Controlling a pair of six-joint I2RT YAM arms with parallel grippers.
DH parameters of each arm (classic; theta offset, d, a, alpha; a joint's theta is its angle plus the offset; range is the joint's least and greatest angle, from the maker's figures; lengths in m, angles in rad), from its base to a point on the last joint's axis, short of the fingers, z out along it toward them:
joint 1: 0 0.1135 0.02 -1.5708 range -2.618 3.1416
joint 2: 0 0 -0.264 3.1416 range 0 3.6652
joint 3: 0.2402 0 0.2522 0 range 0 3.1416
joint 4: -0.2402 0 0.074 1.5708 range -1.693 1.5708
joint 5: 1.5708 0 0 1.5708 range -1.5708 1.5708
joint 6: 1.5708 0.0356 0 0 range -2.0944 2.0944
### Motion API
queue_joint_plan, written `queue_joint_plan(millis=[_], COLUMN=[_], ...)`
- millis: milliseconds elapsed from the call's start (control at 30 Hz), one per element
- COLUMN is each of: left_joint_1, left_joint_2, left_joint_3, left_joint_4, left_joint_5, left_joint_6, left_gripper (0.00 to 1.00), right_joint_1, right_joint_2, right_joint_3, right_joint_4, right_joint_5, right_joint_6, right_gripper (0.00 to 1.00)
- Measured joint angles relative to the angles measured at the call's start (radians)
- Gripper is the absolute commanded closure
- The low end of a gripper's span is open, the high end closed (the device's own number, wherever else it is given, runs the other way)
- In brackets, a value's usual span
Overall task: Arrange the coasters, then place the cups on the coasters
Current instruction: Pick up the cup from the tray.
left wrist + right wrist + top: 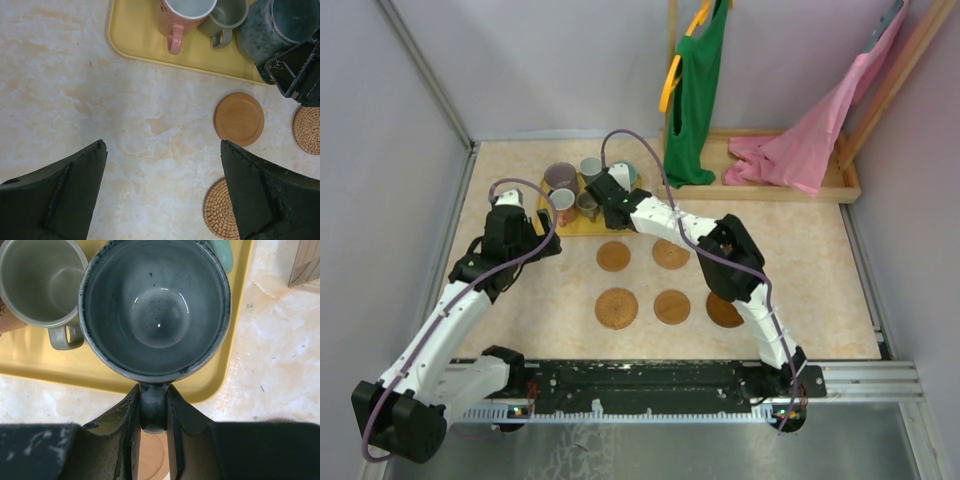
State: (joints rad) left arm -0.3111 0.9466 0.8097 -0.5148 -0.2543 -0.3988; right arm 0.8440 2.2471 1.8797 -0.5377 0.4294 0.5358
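Note:
Several round coasters lie on the table, among them a smooth one and woven ones. The cups stand on the yellow tray: a purplish-brown one, a pink one with a pale inside, a grey-green one and a dark grey-blue one. My right gripper is shut on the dark grey-blue cup's handle, a finger pressed on each side. My left gripper hangs open over bare table beside the tray, holding nothing.
A wooden rack base at the back right carries a green garment and a pink garment on hangers. Walls close in on the left and right sides. A teal cup shows just behind the held cup.

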Motion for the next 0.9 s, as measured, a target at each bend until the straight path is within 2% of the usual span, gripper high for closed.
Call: queue_joint_plan(millis=[433,900], left_joint_1=[0.003,0.004], left_joint_2=[-0.003,-0.003], left_joint_3=[-0.005,-0.006], left_joint_4=[-0.001,-0.001], left_joint_5=[0.000,0.001], left_joint_6=[0.000,0.000], left_gripper=[0.00,0.00], right_joint_1=[0.000,-0.001], right_joint_2=[-0.019,-0.072], right_joint_3=[-0.053,-0.100], right_joint_4=[0.078,0.068], right_joint_5=[0.018,0.027], right_joint_6=[-0.018,-0.047], right_gripper=[1.00,1.00])
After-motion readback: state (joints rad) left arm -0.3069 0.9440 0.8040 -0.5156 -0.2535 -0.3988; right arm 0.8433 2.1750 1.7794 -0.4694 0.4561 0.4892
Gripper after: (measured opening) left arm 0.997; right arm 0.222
